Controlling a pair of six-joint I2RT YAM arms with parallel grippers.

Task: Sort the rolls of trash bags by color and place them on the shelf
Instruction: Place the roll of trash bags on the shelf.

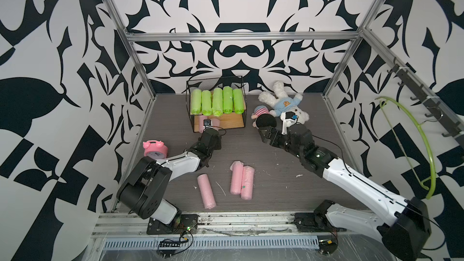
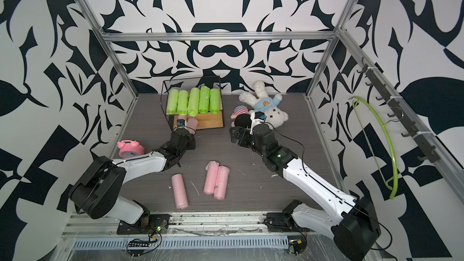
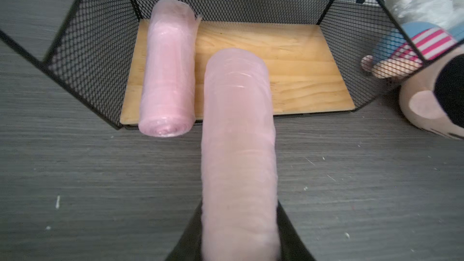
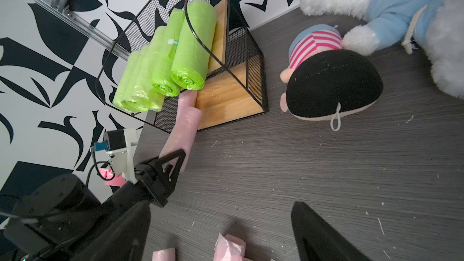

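While the jaws of your left arm (image 1: pixel 180 164) are clamped on the near end of a pink roll (image 3: pixel 238 146), that roll's far end reaches in over the front edge of the lower board of the shelf (image 1: pixel 233 121); you cannot tell from these views whether the tip rests on the wood. Just beside it, toward your left arm's side of the shelf, a second pink roll (image 3: pixel 167 76) lies lengthwise on the same board, its front end poking a little past the edge. The upper board carries all five green rolls (image 1: pixel 217 101), side by side, ends pointing toward you. Three more pink ones lie on the table (image 1: pixel 276 161) near the front rail: a single roll (image 1: pixel 206 190) and a touching pair (image 1: pixel 237 178). The jaws of your right arm (image 1: pixel 351 179) stand wide apart and hold nothing, hovering above the table just beside the black-haired doll (image 1: pixel 266 121), which lies against the white plush bear (image 1: pixel 283 101). A pink alarm clock (image 1: pixel 155 148) sits on the table by the left arm, well apart from the shelf
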